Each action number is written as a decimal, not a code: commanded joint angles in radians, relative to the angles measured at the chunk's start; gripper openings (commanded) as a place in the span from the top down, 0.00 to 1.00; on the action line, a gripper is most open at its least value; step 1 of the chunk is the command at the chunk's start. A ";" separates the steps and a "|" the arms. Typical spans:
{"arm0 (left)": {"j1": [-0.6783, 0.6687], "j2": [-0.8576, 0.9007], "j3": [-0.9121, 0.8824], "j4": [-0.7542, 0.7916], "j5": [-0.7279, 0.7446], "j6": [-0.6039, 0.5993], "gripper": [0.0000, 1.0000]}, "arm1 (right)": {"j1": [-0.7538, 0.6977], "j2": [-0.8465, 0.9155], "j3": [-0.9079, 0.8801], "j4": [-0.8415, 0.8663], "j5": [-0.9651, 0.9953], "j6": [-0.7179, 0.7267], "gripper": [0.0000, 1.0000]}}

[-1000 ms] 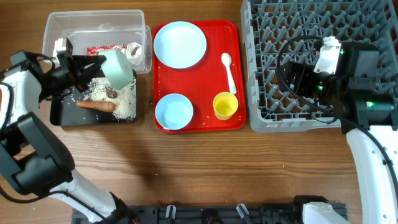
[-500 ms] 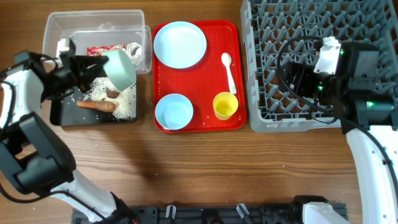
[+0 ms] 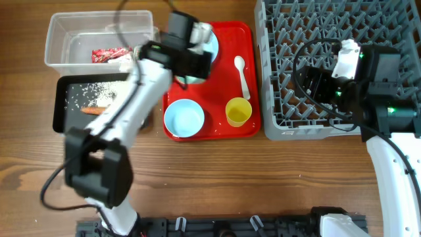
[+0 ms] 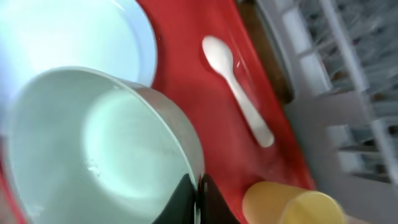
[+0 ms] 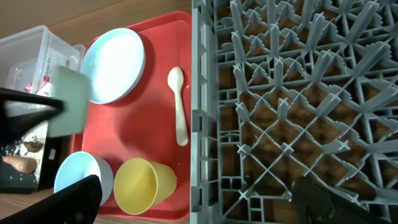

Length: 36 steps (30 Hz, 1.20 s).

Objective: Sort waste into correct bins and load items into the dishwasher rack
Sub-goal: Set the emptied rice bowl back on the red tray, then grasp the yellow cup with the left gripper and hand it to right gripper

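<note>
My left gripper [image 4: 198,186] is shut on the rim of the pale green bowl [image 4: 93,143] and holds it above the red tray's back, over the pale blue plate [image 4: 68,31]. The bowl also shows in the right wrist view [image 5: 69,102]. The white spoon [image 3: 242,76], yellow cup [image 3: 238,112] and pale blue bowl [image 3: 184,118] sit on the tray. My right gripper [image 5: 199,205] is open and empty over the grey dishwasher rack [image 3: 270,79]. The clear tub [image 3: 99,26] holds the red wrapper [image 3: 105,54]. The black tray [image 3: 66,99] holds rice [image 3: 92,92] and the carrot stick [image 3: 95,110].
The flat red serving tray [image 3: 217,128] lies between the bins and the rack. My left arm [image 3: 131,99] stretches across the black tray's right side and hides part of it. Bare wooden table [image 3: 230,178] runs along the front.
My left arm has swung right from above the black tray to above the red tray, carrying the pale green bowl. The right arm has not moved.
</note>
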 commanded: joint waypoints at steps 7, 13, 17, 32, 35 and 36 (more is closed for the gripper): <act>-0.141 0.169 0.005 0.000 -0.256 0.080 0.80 | 0.003 0.010 0.020 -0.006 -0.016 0.003 0.00; -0.132 0.119 0.059 -0.068 -0.251 0.072 0.49 | 0.003 0.010 0.020 -0.006 -0.016 0.003 0.00; -0.140 0.025 0.121 -0.136 -0.112 0.080 0.38 | 0.003 0.010 0.020 -0.006 -0.016 0.003 0.00; -0.188 0.197 0.040 -0.266 0.114 0.264 0.38 | 0.003 0.010 0.020 -0.008 -0.016 0.003 0.00; -0.184 0.206 0.040 -0.260 0.107 0.257 0.89 | 0.003 0.010 0.020 -0.009 -0.016 0.003 0.00; -0.180 0.201 0.040 -0.255 0.108 0.241 0.96 | 0.003 0.010 0.020 -0.008 -0.016 0.003 0.01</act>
